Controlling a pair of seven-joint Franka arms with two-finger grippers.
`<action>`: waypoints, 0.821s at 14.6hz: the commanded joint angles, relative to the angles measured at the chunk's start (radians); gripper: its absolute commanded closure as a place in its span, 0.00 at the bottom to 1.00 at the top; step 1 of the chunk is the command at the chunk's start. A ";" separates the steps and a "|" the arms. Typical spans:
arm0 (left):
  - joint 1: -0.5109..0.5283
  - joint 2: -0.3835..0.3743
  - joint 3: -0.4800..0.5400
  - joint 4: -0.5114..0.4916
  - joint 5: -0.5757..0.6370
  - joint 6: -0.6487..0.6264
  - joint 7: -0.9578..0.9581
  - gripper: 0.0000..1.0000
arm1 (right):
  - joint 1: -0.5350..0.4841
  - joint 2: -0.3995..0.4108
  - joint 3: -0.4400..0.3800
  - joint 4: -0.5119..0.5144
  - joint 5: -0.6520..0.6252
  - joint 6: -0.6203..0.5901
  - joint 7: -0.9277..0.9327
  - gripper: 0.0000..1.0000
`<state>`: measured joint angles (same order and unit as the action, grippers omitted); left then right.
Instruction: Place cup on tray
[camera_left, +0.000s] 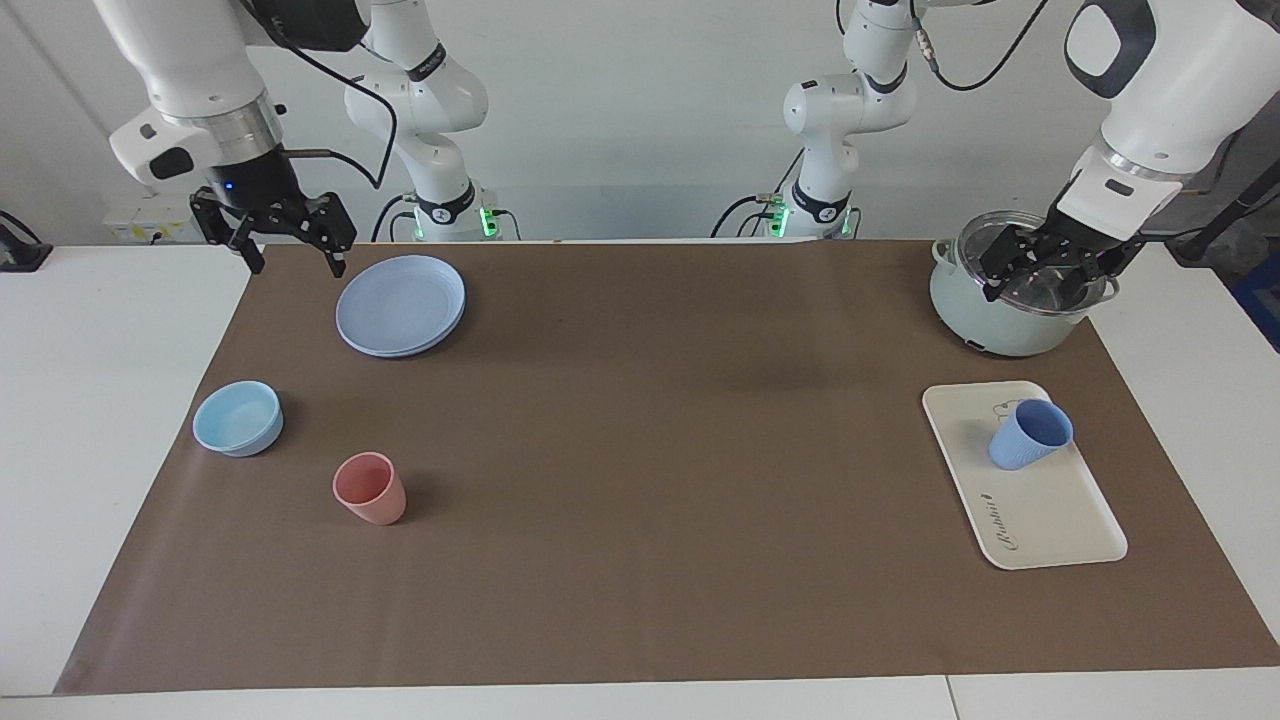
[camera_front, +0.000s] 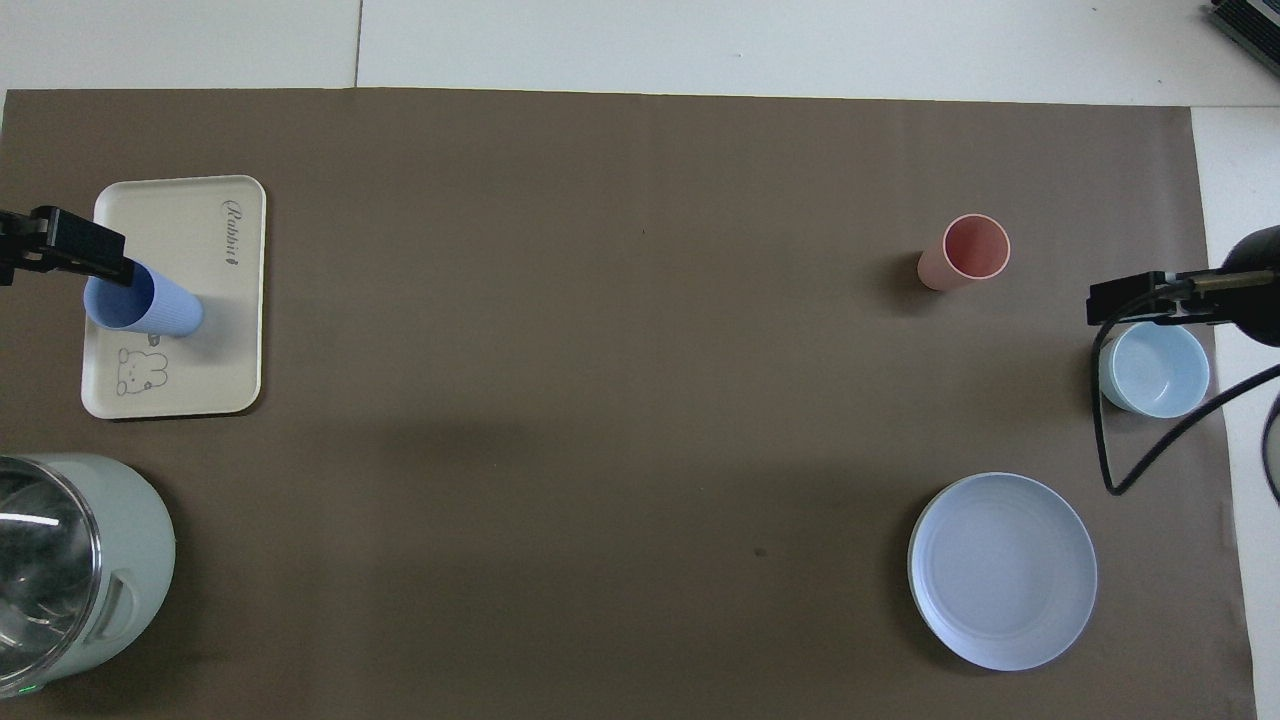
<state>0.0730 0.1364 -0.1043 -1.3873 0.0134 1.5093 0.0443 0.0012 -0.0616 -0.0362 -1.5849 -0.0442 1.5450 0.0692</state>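
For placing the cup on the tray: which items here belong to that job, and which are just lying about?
Belongs to the job:
- periwinkle-blue tapered plastic tumbler, standing on the tray
- flat cream-white rectangular tray

Lying about:
- salmon-pink plastic tumbler
- low light-blue bowl
- round blue plate
- pale green pot with glass lid

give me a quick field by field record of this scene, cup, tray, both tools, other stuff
cup: periwinkle-blue cup stands upright on the tray, toward the end nearer the robots
tray: cream tray at the left arm's end of the table
left tool: left tool open, empty, raised near the tray
right tool: right tool open, empty, raised over the mat's edge beside the blue plate
other items: pink cup and light-blue bowl at the right arm's end
task status: cup appears placed
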 joint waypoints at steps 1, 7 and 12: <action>-0.005 -0.027 0.003 -0.044 -0.015 0.017 -0.011 0.00 | -0.032 -0.006 0.007 -0.006 0.026 -0.029 -0.020 0.00; -0.007 -0.027 0.003 -0.044 -0.015 0.019 -0.007 0.00 | 0.035 -0.004 -0.019 -0.007 0.007 -0.029 -0.060 0.00; 0.004 -0.027 0.005 -0.044 -0.015 0.019 -0.003 0.00 | 0.112 -0.015 -0.116 -0.035 -0.011 -0.071 -0.051 0.00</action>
<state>0.0722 0.1362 -0.1059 -1.3952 0.0127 1.5093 0.0442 0.1111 -0.0604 -0.1396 -1.5916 -0.0455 1.4898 0.0305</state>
